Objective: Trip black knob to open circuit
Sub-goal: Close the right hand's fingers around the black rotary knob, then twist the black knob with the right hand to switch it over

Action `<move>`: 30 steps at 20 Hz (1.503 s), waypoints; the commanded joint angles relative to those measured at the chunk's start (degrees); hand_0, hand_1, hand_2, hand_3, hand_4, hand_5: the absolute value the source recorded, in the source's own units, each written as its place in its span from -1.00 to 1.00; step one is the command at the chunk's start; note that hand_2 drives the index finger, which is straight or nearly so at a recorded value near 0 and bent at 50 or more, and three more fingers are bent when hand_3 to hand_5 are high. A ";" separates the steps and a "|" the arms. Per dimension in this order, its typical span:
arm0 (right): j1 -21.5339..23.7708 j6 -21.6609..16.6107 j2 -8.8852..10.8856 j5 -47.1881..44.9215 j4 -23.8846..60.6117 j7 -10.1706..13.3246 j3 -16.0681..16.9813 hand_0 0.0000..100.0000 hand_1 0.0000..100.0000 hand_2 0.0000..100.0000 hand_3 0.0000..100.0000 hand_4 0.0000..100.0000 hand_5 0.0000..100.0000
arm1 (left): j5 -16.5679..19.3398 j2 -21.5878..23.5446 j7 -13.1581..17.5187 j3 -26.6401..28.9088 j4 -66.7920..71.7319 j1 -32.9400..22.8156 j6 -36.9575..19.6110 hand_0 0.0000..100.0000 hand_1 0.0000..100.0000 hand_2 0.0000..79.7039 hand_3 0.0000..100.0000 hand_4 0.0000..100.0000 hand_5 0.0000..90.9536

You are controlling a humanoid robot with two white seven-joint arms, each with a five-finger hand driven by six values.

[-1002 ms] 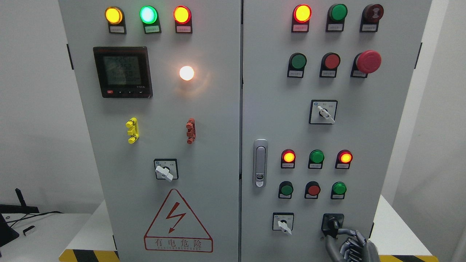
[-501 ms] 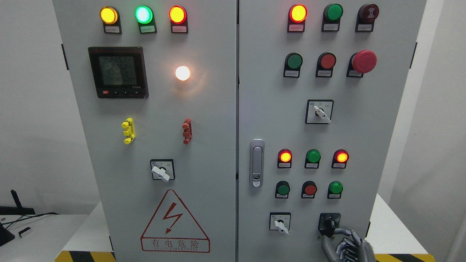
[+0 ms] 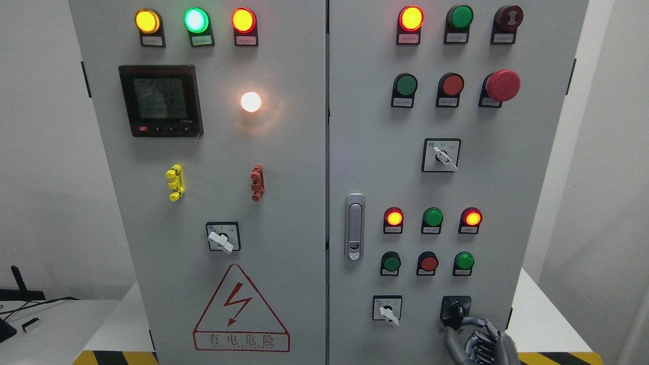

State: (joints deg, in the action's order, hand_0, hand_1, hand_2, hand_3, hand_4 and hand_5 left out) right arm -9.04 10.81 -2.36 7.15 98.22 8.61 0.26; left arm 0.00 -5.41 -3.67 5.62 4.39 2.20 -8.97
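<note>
Black knob (image 3: pixel 455 310) is sitting low on the right door of the grey cabinet (image 3: pixel 355 152), directly above and slightly left of your right hand (image 3: pixel 479 342). In the head view, you are seeing that hand coming up from the bottom edge, right of the middle, with its grey fingers (image 3: pixel 469 322) curling up toward the knob's square black plate. The topmost finger is arching over to the knob's lower right side and appears to be touching it, while a second finger is rising along the left of the hand, just below the plate. You cannot tell from here whether the fingers are truly clamping the knob or only resting against it, since the contact point is small and dark against the black housing.

Left of the hand, you are looking at a white selector switch (image 3: pixel 388 310) on its own square plate, level with the knob and well apart from your fingers. Above the hand, a row of three small buttons (image 3: pixel 429 263), green, red and green, is sitting under three indicator lamps (image 3: pixel 432 218), of which the outer two are glowing red-orange. Farther up and slightly right, the red mushroom button (image 3: pixel 502 84) is standing out from the door. Far to the left of the hand, the red warning triangle (image 3: pixel 240 310) is showing on the left door.
</note>
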 commanded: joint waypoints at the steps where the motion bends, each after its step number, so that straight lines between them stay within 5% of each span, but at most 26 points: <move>1: -0.19 -0.08 -0.10 0.06 -0.04 0.01 0.27 -0.27 0.46 0.02 0.86 1.00 1.00 | -0.27 0.05 -0.02 0.00 0.00 0.00 0.01 -0.76 -0.22 -1.00 -1.00 -1.00 -1.00; 30: -0.63 0.53 -0.19 0.15 -0.22 -0.43 -0.96 -0.26 0.44 0.05 0.87 1.00 1.00 | -0.27 -0.04 -0.02 0.00 0.00 0.00 0.01 -0.76 -0.22 -1.00 -1.00 -1.00 -1.00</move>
State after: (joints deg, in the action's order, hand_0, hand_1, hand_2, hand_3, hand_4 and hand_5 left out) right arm -9.42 11.48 -2.51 7.29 98.01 8.35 0.02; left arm 0.00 -5.41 -3.67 5.62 4.39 2.19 -8.97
